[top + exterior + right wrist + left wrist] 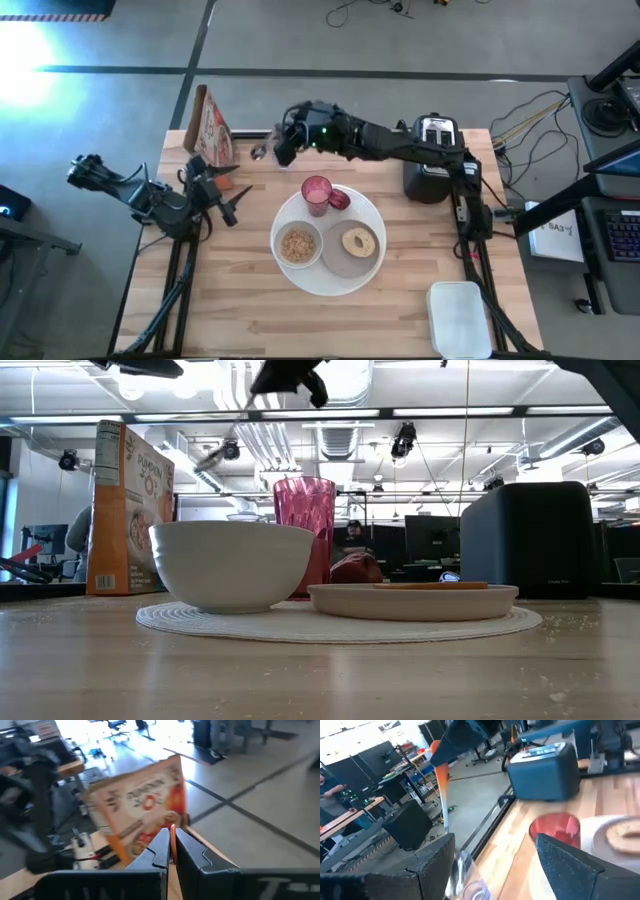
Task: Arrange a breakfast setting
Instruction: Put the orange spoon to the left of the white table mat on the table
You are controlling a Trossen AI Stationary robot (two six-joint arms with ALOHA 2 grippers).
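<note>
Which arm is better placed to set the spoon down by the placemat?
Right. The right gripper is shut on the spoon, holding it just behind the placemat. The left gripper stands open off the mat's left edge, holding nothing.

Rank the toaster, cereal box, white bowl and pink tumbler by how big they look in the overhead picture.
1. Toaster and cereal box: look about alike, so unranked.
2. White bowl.
3. Pink tumbler, smallest, though seen end-on from above.
</note>
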